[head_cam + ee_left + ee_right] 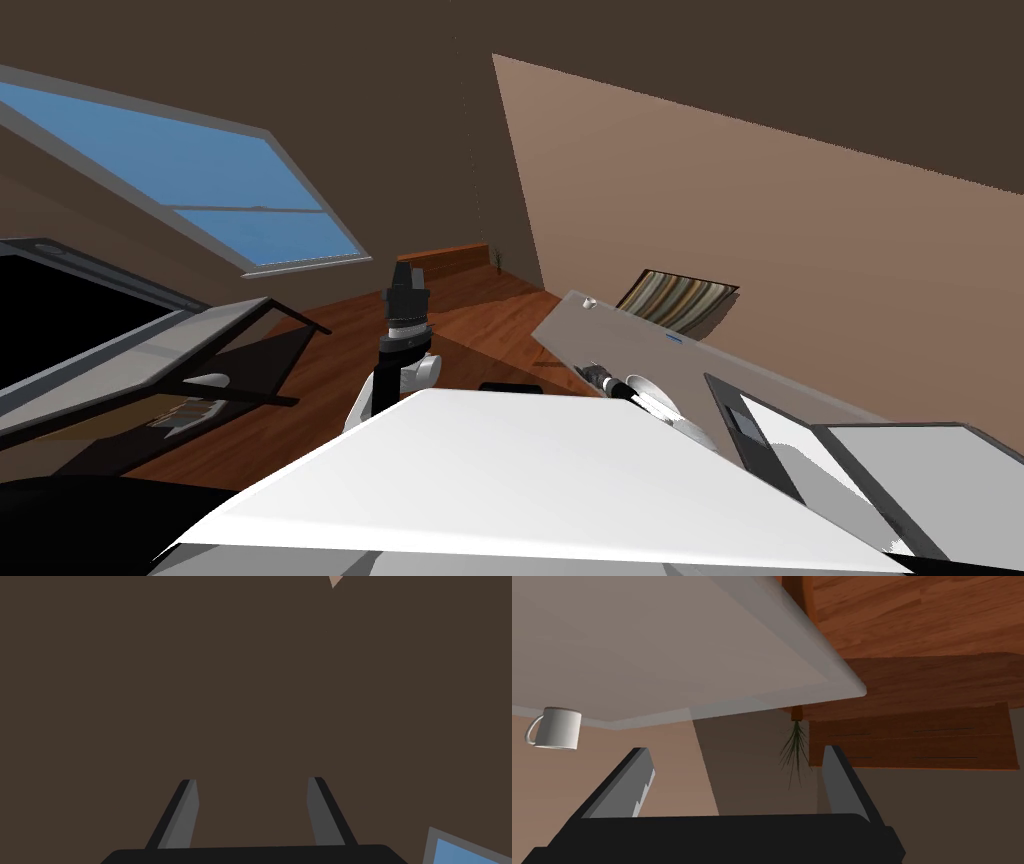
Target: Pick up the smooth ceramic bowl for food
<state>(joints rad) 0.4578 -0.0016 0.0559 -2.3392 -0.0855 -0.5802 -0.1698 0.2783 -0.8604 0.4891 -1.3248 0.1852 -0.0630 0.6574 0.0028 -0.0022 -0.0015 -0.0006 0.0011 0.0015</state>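
A white, rounded, bowl-like shape (205,381) lies on the dark-framed glass table (120,355) at my left; I cannot tell for sure that it is the bowl. My left gripper (403,263) is raised in the middle, pointing up at the brown wall. It stands open (252,781) with nothing between its fingers. My right gripper (590,370) reaches over the near part of a grey table top (640,335). It too is open (736,751) and holds nothing.
A white mug (554,727) stands at the far end of the grey table (662,641). A wooden dresser (912,736) and a thin plant (796,751) stand beyond on the wood floor (480,325). A striped panel hangs on the wall past the table. A dark-framed panel (880,470) is at my right.
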